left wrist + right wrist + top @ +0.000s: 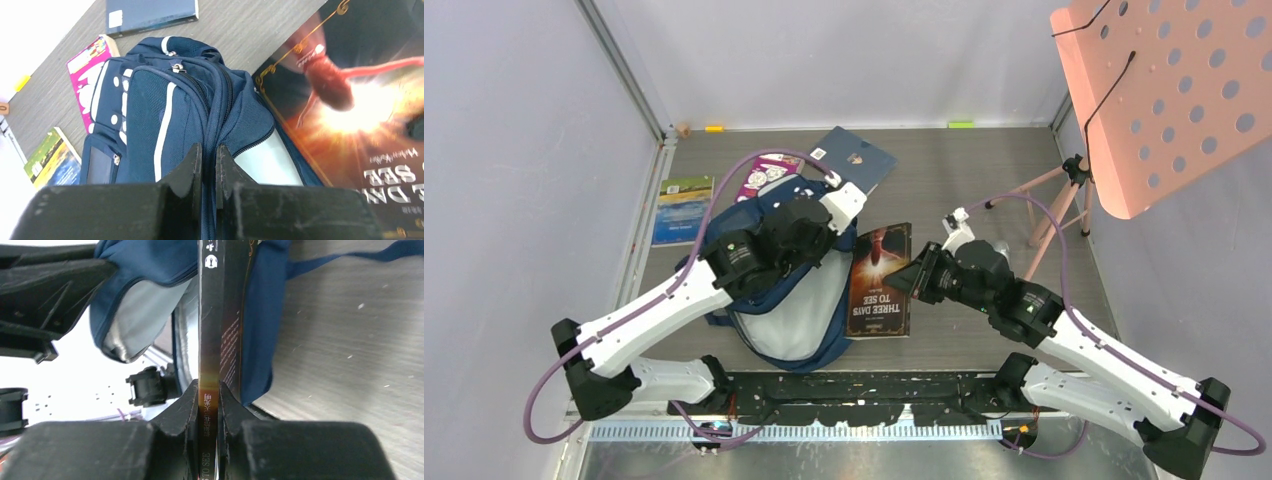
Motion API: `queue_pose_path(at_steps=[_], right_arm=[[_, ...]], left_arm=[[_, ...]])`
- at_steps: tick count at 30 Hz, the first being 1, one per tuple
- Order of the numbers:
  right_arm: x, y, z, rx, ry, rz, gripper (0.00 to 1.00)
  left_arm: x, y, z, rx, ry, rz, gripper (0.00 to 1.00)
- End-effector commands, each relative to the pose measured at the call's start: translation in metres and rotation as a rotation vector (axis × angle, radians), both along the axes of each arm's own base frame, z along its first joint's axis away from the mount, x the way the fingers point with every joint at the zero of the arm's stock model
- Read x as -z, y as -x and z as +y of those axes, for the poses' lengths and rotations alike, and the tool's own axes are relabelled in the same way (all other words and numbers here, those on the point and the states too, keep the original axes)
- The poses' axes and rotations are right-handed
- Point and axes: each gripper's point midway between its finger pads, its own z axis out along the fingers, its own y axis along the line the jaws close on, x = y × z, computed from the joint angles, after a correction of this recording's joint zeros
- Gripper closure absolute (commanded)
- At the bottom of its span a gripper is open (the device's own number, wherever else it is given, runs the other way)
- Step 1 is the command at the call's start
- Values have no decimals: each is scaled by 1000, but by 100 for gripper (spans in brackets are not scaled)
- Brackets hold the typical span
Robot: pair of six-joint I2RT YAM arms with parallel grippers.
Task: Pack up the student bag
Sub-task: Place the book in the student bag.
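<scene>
The student bag [789, 310], navy with white stripes, lies on the table with its grey-lined mouth facing the arms. My left gripper [209, 156] is shut on the bag's zipper edge [216, 115], with blue fabric pinched between the fingers. A dark book titled "Three Days to See" [879, 280] is held up, tilted, beside the bag's right side. My right gripper [209, 392] is shut on its spine [210, 330]. In the right wrist view the book's far end sits between folds of the bag's blue fabric [260, 315].
A blue book [856, 157], a pink book [764, 175] and a green book [683, 208] lie beyond and left of the bag. A pink perforated panel [1164, 90] on a tripod [1064, 195] stands at the far right. Walls enclose the table.
</scene>
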Motion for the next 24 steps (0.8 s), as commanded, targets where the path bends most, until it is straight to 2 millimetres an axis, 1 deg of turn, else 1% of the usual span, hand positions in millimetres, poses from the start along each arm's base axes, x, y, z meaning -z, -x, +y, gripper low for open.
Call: queue_pose_path(at_steps=[1, 2, 3, 4, 5, 6, 8, 9, 11, 12, 13, 14, 15, 16, 17, 18, 19, 20, 21, 22, 24], right_arm=[[-76, 20, 29, -127, -256, -50, 99], [-88, 24, 29, -141, -277, -64, 99], [-93, 27, 30, -152, -286, -71, 99], [-104, 29, 28, -158, -300, -95, 99], [-106, 31, 26, -161, -297, -103, 99], [-114, 32, 24, -162, -306, -116, 99], [-114, 34, 27, -176, -301, -117, 99], [-114, 34, 31, -195, -309, -116, 99], [-106, 34, 43, -228, -316, -104, 100], [-98, 34, 48, -237, -312, -92, 99], [-81, 31, 54, -236, -287, -58, 99], [-74, 31, 58, -240, -281, -47, 99], [-55, 27, 62, -217, -250, -9, 99], [-47, 27, 64, -213, -240, 4, 99], [-29, 23, 66, -185, -211, 34, 99], [-21, 24, 67, -176, -197, 49, 99], [-4, 19, 65, -132, -170, 74, 99], [2, 19, 65, -121, -161, 84, 99], [17, 14, 62, -73, -138, 99, 100], [21, 12, 62, -52, -136, 106, 100], [35, 4, 57, 12, -102, 112, 100]], left_arm=[[-49, -13, -21, 72, 89, -105, 100], [-48, -16, -23, 74, 85, -101, 100], [-45, -19, -25, 76, 83, -93, 100], [-44, -21, -27, 78, 87, -85, 100], [-44, -23, -29, 81, 98, -82, 100], [-45, -24, -31, 85, 108, -77, 100], [-48, -27, -35, 91, 129, -72, 100], [-50, -28, -37, 92, 138, -71, 100], [-53, -32, -40, 94, 159, -65, 100], [-55, -35, -41, 93, 173, -61, 100], [-58, -36, -43, 94, 189, -60, 100], [-59, -37, -45, 96, 201, -59, 100], [-61, -38, -45, 94, 213, -63, 100], [-64, -39, -46, 92, 223, -67, 100], [-66, -40, -46, 94, 231, -69, 100], [-68, -41, -46, 95, 238, -72, 100], [-70, -41, -46, 98, 245, -75, 100], [-72, -42, -45, 99, 251, -76, 100], [-75, -42, -45, 105, 259, -76, 100], [-76, -41, -46, 111, 264, -75, 100], [-78, -40, -47, 122, 276, -72, 100]])
